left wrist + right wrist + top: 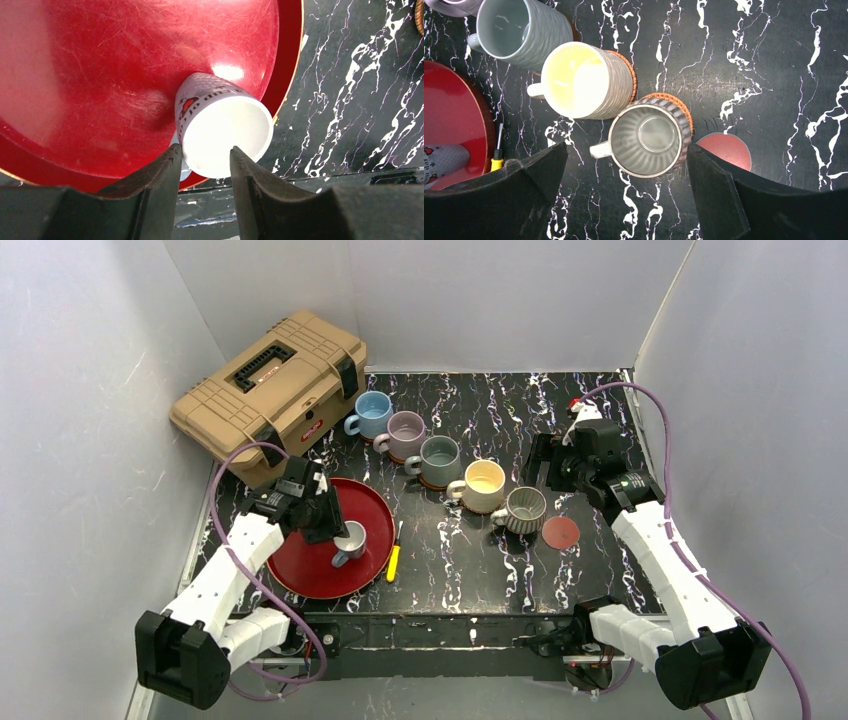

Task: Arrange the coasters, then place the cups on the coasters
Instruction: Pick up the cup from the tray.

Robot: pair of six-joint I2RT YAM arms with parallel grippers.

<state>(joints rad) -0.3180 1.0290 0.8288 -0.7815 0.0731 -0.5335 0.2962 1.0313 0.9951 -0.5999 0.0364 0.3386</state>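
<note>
My left gripper [205, 150] is down over the red tray [300, 575], at the small pale grey cup [351, 540], which stands upright on the tray's right side. From the left wrist view the jaws are partly apart, with the near side of the cup's rim showing in the gap. I cannot tell whether they are pinching the wall or only bracketing it.

My right gripper [625, 149] is spread wide and grasps nothing, hanging above the ribbed grey-white mug [648, 136]. That mug sits on an orange-brown woven coaster [680, 103]. Just beside it, the cream-yellow mug [581, 80] sits on the other woven coaster [630, 75].

The flat red coaster [726, 150] lies bare on the counter [600, 400], just right of the ribbed mug. The diagonal row runs on up to the left with the grey-green mug [439, 458], the mauve mug [406, 432] and the light blue mug [374, 412], and I can see a dark brown coaster rim [440, 484] under the grey-green one.

A yellow-handled screwdriver [394, 562] lies just beside the tray's right edge, and a tan toolbox [270, 390] sits in the far left corner.
</note>
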